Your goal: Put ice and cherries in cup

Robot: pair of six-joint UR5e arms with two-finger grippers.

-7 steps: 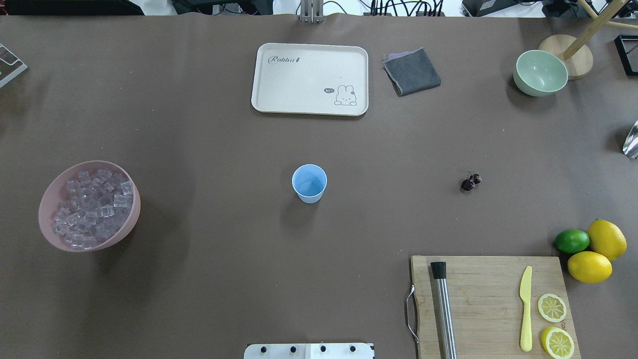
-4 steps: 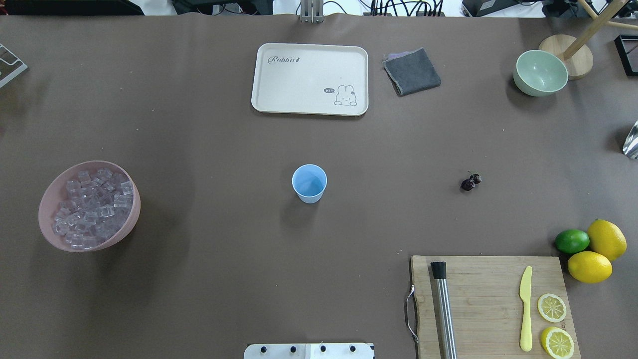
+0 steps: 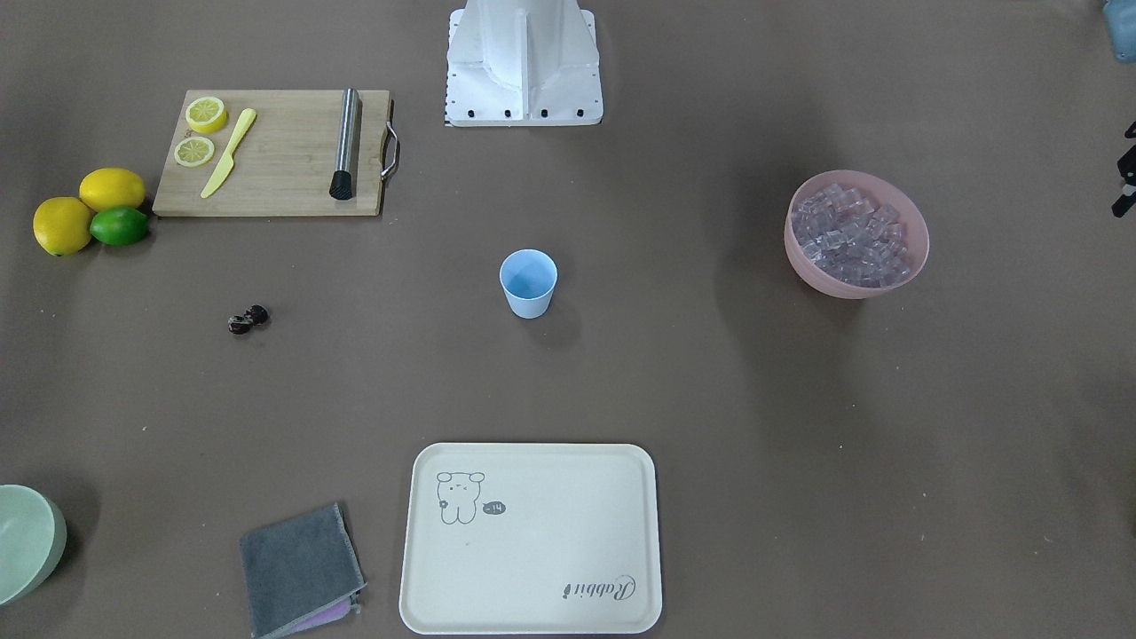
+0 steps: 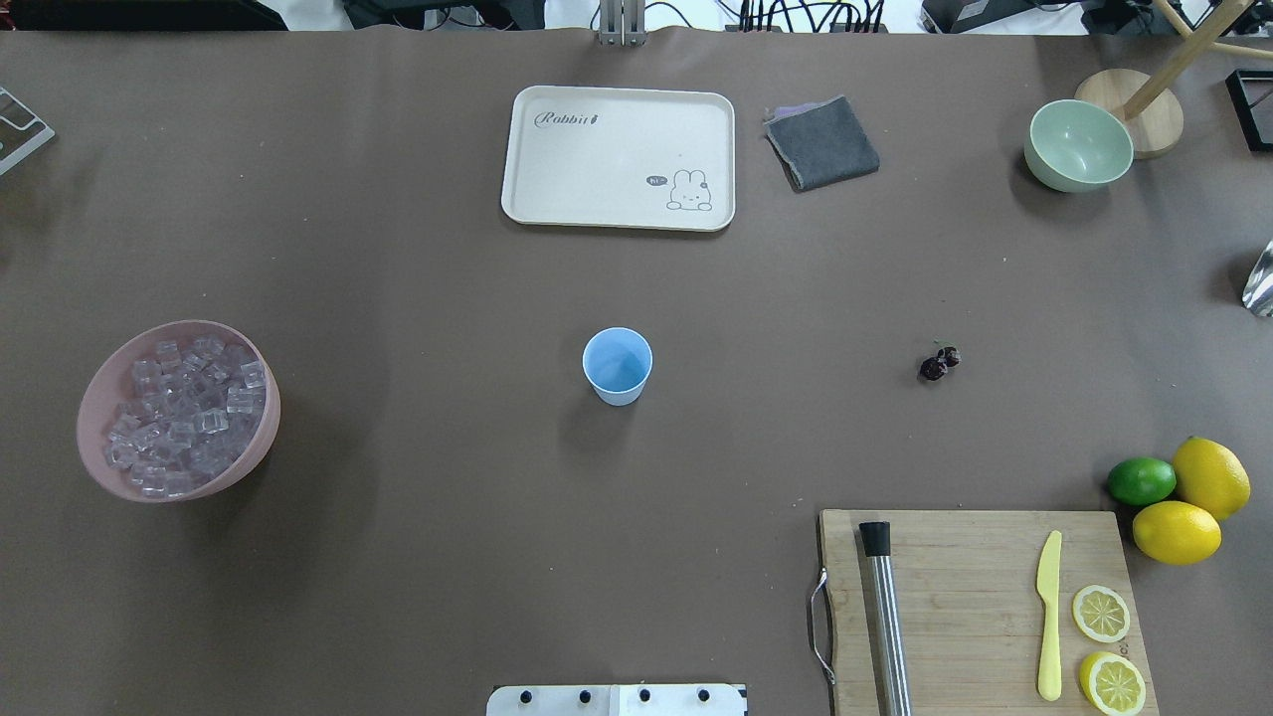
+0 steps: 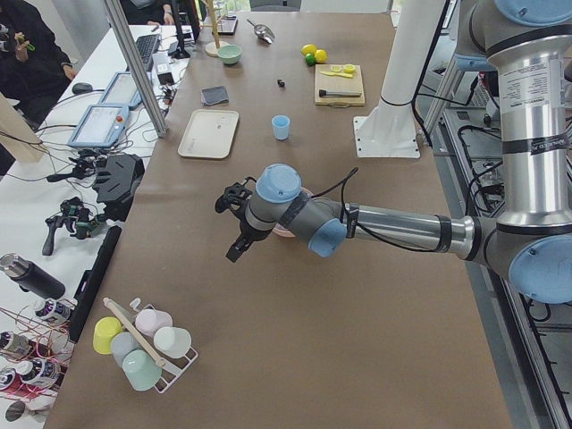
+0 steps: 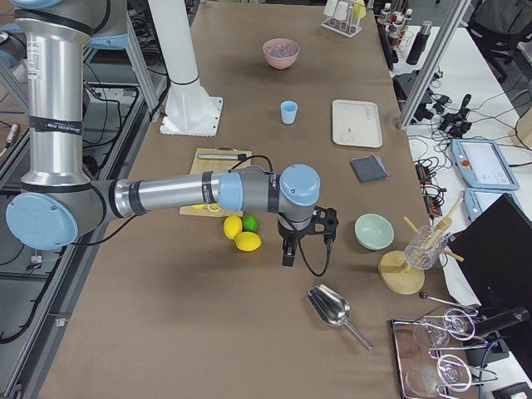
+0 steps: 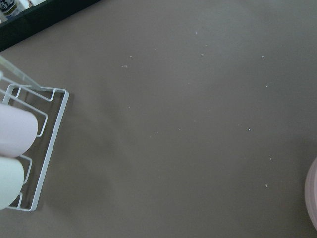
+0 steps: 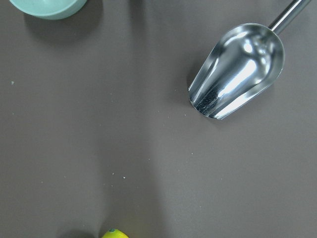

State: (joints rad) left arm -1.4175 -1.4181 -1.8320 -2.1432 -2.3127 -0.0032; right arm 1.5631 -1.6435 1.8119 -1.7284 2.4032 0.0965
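The light blue cup (image 4: pixel 617 366) stands upright and empty at the table's middle; it also shows in the front view (image 3: pixel 528 282). The ice (image 4: pixel 184 418) fills a pink bowl (image 4: pixel 94 398) at the left. The cherries (image 4: pixel 939 364) lie on the table right of the cup. My left gripper (image 5: pixel 234 241) hangs over the table beyond the pink bowl, toward the left end. My right gripper (image 6: pixel 288 253) hangs near the lemons at the right end. Both are open. Neither wrist view shows fingers.
A cream tray (image 4: pixel 619 157), a grey cloth (image 4: pixel 821 142) and a pale green bowl (image 4: pixel 1079 145) are at the far side. A cutting board (image 4: pixel 980 597) holds a knife, a muddler and lemon slices; lemons and a lime (image 4: pixel 1142 480) are beside it. A metal scoop (image 8: pixel 237 69) lies below my right wrist. A cup rack (image 5: pixel 143 344) stands at the left end.
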